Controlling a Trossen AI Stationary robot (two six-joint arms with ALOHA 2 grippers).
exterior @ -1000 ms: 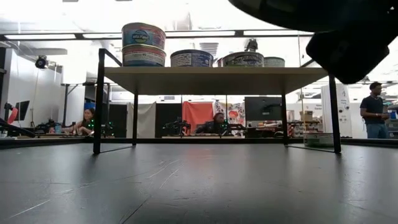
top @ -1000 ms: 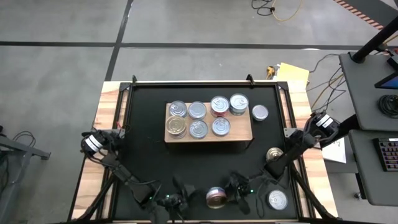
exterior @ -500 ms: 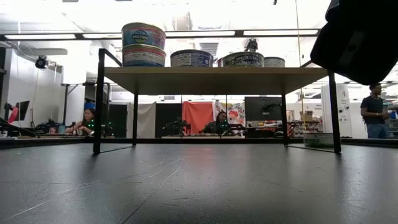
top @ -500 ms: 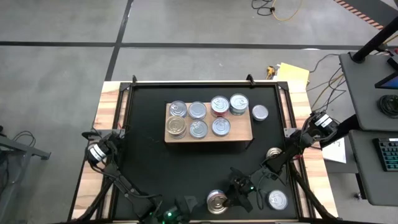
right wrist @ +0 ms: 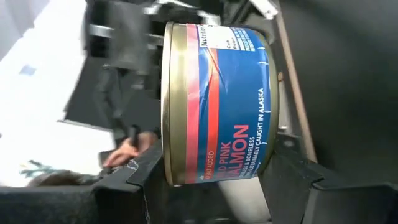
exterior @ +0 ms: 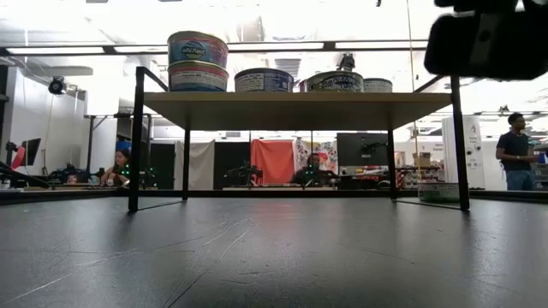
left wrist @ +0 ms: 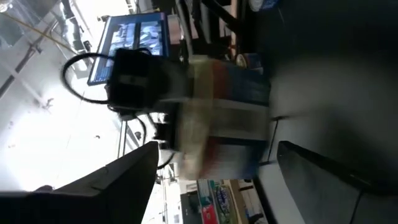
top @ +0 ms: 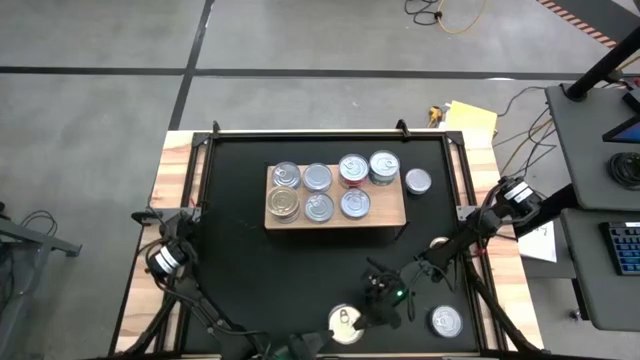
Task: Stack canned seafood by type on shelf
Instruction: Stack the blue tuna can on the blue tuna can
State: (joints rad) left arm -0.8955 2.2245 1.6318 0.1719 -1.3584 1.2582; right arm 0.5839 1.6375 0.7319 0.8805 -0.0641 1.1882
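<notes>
High view shows the right gripper [top: 362, 312] clamped on a salmon can [top: 345, 324] near the mat's near edge, the left gripper [top: 290, 350], spreading, just beside; lift clear, carry level to the shelf [top: 385, 212].

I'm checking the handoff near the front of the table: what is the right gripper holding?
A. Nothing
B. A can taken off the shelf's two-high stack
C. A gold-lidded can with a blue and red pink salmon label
C: the right gripper grips the salmon can, its blue and red label readable between the fingers.
</notes>
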